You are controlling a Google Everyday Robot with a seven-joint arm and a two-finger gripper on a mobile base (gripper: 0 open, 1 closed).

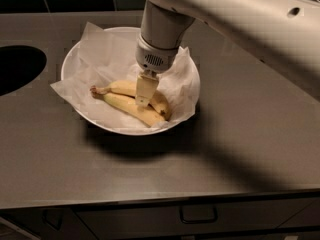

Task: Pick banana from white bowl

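Observation:
Two yellow bananas (128, 105), joined at a stem on the left, lie in the white bowl (69, 64), which is lined with crumpled white paper (107, 54). The bowl stands on the grey counter, left of centre. My gripper (143, 91) hangs down at a slight tilt from the white arm into the bowl. Its tip is at the middle of the bananas, touching or just above them. The part of the bananas under the gripper is hidden.
A dark round opening (15, 66) is cut into the counter at the far left. The counter's front edge runs along the bottom, with a drawer handle (198, 215) below it. Dark tiles line the wall behind. My arm crosses the upper right.

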